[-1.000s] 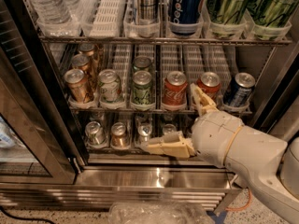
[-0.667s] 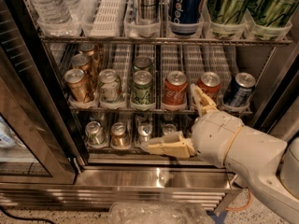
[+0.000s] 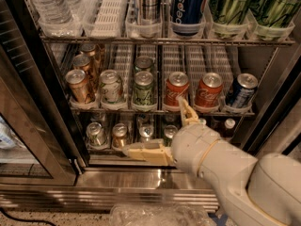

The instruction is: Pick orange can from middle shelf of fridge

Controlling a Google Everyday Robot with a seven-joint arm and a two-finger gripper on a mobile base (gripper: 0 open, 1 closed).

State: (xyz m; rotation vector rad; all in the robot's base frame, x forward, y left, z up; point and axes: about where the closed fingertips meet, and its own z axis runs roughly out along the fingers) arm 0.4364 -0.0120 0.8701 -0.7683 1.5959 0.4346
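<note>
Closest to me, at the lower edge, lies a crumpled clear plastic wrap (image 3: pixel 155 215), cut off by the frame. My pale arm (image 3: pixel 221 166) comes in from the lower right. My gripper (image 3: pixel 154 125) sits low in front of the fridge (image 3: pixel 117 178), above its steel sill. The jaws are spread wide and hold nothing. One finger points up and its tip overlaps the lower part of the left Coca-Cola can (image 3: pixel 176 88). The other points left across the lowest rack.

My wrist hides part of that lowest rack, where I can make out small bottles (image 3: pixel 96 133) only by their caps and shoulders.

On the middle shelf, the orange can (image 3: pixel 80 85) stands at the front of the leftmost lane, against the clear stop and well left of my jaws. It is upright, its long axis vertical and its silver lid facing up. I cannot tell which way its pull tab points. Two more orange cans queue behind it, each partly hidden by the one in front.

To its right along the front stand a pale green-and-white can (image 3: pixel 111 85), a green can (image 3: pixel 143 86), the two Coca-Cola cans and a blue can (image 3: pixel 241 91).

Farther up, the top rack holds water bottles (image 3: pixel 47 4), a Pepsi can (image 3: pixel 188 6) and tall green cans (image 3: pixel 230 4), all cut off at the top.
</note>
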